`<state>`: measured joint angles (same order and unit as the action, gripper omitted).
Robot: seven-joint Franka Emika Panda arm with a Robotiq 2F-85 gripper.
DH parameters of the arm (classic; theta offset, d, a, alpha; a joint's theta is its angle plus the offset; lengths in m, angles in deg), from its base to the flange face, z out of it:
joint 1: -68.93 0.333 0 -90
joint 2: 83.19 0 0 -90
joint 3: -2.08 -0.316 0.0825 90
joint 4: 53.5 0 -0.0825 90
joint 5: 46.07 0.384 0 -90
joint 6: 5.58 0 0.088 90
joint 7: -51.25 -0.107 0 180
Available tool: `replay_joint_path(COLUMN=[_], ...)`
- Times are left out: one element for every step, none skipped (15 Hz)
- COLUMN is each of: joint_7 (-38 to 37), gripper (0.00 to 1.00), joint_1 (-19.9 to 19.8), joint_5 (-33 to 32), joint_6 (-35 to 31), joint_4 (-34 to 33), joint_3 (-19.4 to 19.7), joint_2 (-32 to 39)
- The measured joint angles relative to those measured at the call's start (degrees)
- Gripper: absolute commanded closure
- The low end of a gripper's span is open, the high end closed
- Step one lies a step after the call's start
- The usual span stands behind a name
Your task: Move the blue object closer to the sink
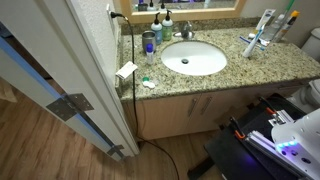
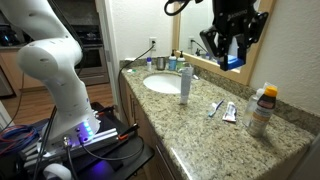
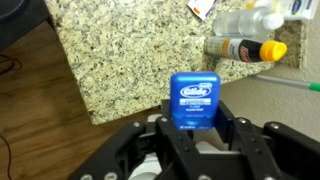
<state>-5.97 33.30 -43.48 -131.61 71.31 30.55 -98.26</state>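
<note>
My gripper [image 3: 196, 112] is shut on a small blue Glide floss box [image 3: 195, 92], held flat between the black fingers. In an exterior view the gripper [image 2: 233, 52] hangs high above the counter, in front of the mirror, with the blue box [image 2: 236, 62] at its tips, to the right of the sink [image 2: 163, 83]. A slim white and light-blue stick [image 2: 214, 107] lies on the granite between the sink and a tube. The round white sink [image 1: 193, 57] with its chrome faucet also shows from above. I cannot make out the gripper in that view.
A tall bottle [image 2: 185, 84] stands beside the basin. A tube [image 2: 230, 112] and an orange-capped bottle [image 2: 262, 108] are further right; the bottle [image 3: 245, 48] also shows in the wrist view. A grey metal cup [image 1: 149, 42] stands left of the sink. The counter edge drops to wood floor [image 3: 40, 90].
</note>
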Motion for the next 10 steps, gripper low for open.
replay_joint_path(joint_7=[-0.88,-2.36,-4.60,-7.81,-10.96,-13.30,-14.31,-14.43,-14.43,-14.42], gripper=[0.81,0.81,0.81,0.56,0.56,0.56,0.56,0.81,0.81,0.81], joint_1=[0.25,0.82,1.67,2.85,4.17,5.37,5.95,6.05,5.98,6.09], joint_5=[-2.41,-4.40,-5.71,-6.46,-6.63,-6.67,-6.68,-6.68,-6.69,-6.69], joint_6=[0.05,0.49,1.06,2.06,3.80,5.46,6.20,6.64,6.77,6.74], joint_4=[0.60,0.74,0.57,-0.08,-1.27,-2.59,-3.33,-3.65,-3.74,-3.74], joint_3=[-2.41,-5.06,-7.60,-10.14,-12.19,-13.62,-14.20,-14.26,-14.00,-13.63], joint_2=[-0.07,-0.43,-0.94,-1.33,-1.40,-1.34,-1.26,-1.26,-1.22,-1.21])
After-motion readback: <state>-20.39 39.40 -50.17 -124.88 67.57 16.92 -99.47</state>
